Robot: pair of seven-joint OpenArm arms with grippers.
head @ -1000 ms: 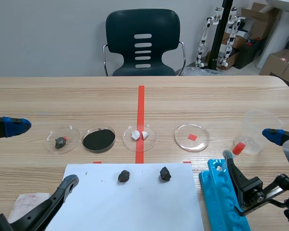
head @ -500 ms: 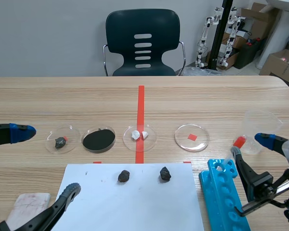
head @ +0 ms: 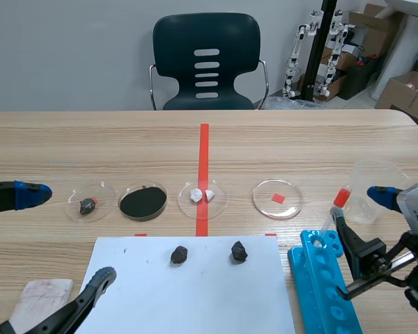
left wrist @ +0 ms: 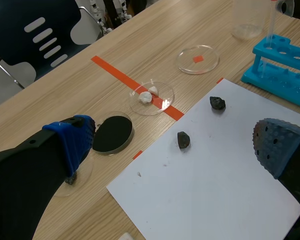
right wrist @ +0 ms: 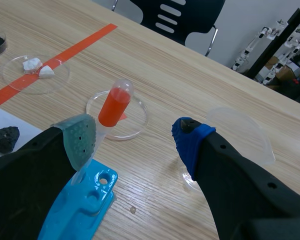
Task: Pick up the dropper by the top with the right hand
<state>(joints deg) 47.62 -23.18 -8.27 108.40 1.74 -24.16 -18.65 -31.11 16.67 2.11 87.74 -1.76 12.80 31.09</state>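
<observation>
Here, the dropper (right wrist: 113,109) stands tilted in the far end hole of the blue rack (right wrist: 77,210), its red bulb uppermost. The right gripper (right wrist: 135,135) is partly open around it, unclenched and gripping nothing: the grey-green pad (right wrist: 80,140) sits just beside the tube, the blue pad (right wrist: 189,137) well apart from it. Beyond lie a clear dish (head: 277,198) and a plastic cup (head: 373,188). The left gripper (left wrist: 175,142) hangs released over white paper (head: 195,292) bearing 2 dark stones (head: 179,255).
</observation>
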